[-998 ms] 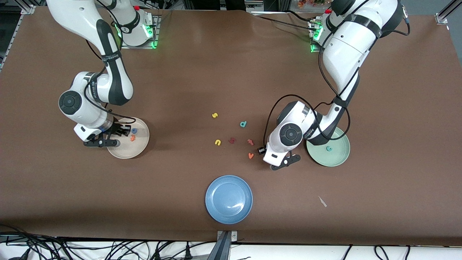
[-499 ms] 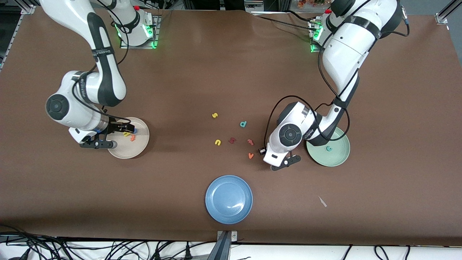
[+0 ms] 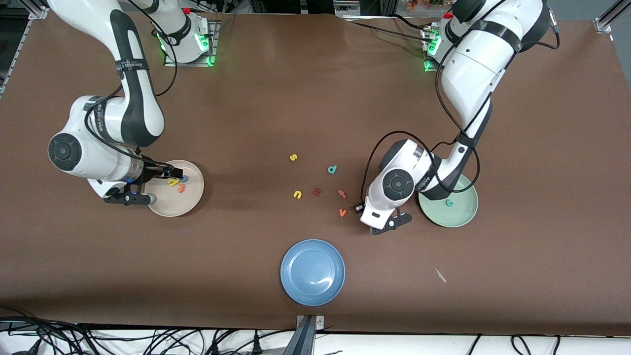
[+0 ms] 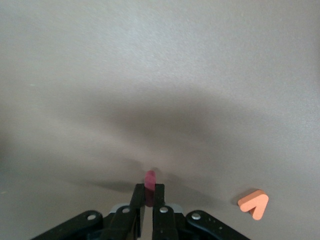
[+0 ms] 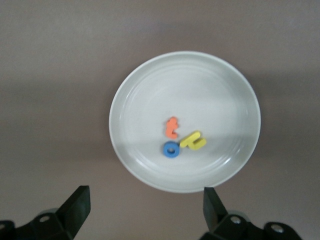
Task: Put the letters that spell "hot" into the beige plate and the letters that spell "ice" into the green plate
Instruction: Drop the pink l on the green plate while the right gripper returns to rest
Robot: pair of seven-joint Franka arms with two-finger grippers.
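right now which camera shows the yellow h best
The right wrist view: the yellow h lies unobstructed in the beige plate. The front view shows it tiny beside the right claw. The left wrist view misses it.

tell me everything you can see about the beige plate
The beige plate is round, shallow and plain, cream-coloured with a smooth glazed look and a raised rim. It sits flat on the brown table toward the right arm's end. Three small foam letters lie close together in it: an orange t, a yellow h and a blue o. The open right gripper hangs above its edge.
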